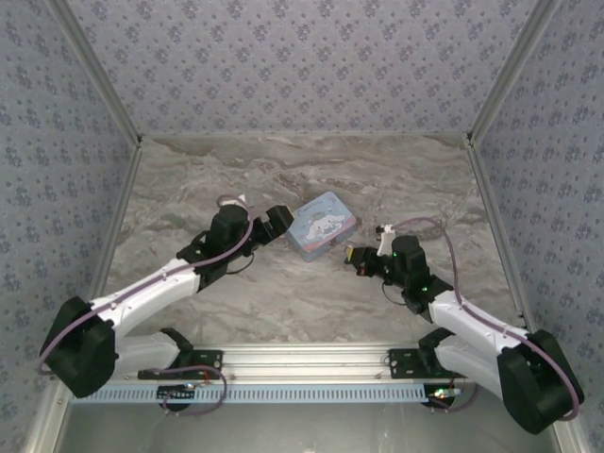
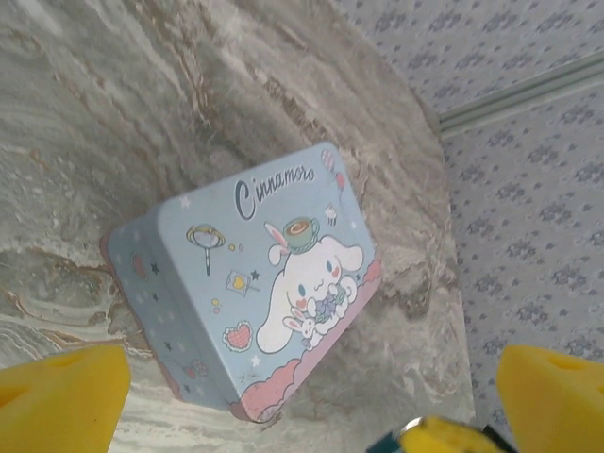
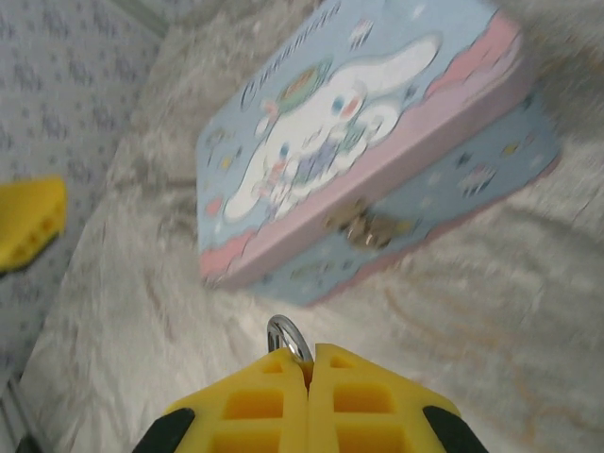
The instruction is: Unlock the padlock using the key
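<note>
My right gripper [image 1: 356, 256] [image 3: 309, 354] is shut on the padlock, just right of the tin's near corner. Only the padlock's thin metal shackle [image 3: 288, 336] pokes out between the yellow pads. In the left wrist view a teal sliver of the padlock [image 2: 382, 444] shows beside that gripper's yellow pad at the bottom edge. My left gripper [image 1: 276, 225] [image 2: 311, 387] stands open at the tin's left side, its fingers [image 2: 61, 396] wide apart with nothing between them. The key is out of view.
A pale-blue rectangular tin [image 1: 323, 225] [image 2: 255, 274] [image 3: 368, 142] with a white cartoon character lies closed on the marbled table [image 1: 283, 293], between the two grippers. Its clasp [image 3: 363, 229] faces my right gripper. Patterned walls [image 1: 302, 57] enclose the table on three sides.
</note>
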Tool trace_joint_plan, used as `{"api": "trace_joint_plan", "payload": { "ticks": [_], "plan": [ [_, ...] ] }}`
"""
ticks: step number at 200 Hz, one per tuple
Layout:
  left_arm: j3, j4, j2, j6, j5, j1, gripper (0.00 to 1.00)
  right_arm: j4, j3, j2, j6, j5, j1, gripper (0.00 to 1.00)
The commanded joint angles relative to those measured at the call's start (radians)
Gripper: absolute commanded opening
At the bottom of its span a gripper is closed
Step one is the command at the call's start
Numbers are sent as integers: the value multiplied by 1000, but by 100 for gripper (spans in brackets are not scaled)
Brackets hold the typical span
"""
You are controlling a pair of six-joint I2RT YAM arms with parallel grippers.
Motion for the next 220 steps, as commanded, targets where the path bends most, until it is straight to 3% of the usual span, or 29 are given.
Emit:
{"api": "trace_joint_plan", "payload": {
  "ticks": [1, 59, 93, 220],
  "plan": [
    [-10, -62, -51, 43, -73, -2, 99, -213, 67, -37, -51, -71, 49, 2],
    [-6, -105, -68, 56, -96, -2, 100, -497, 229, 76, -39, -28, 218, 2],
    [-2, -118, -71, 56, -99, -1, 99, -537, 286, 188, -19, 10, 282, 2],
    [-3, -126, -73, 56, -94, 4, 100, -550, 305, 381, 53, 46, 299, 2]
  ]
}}
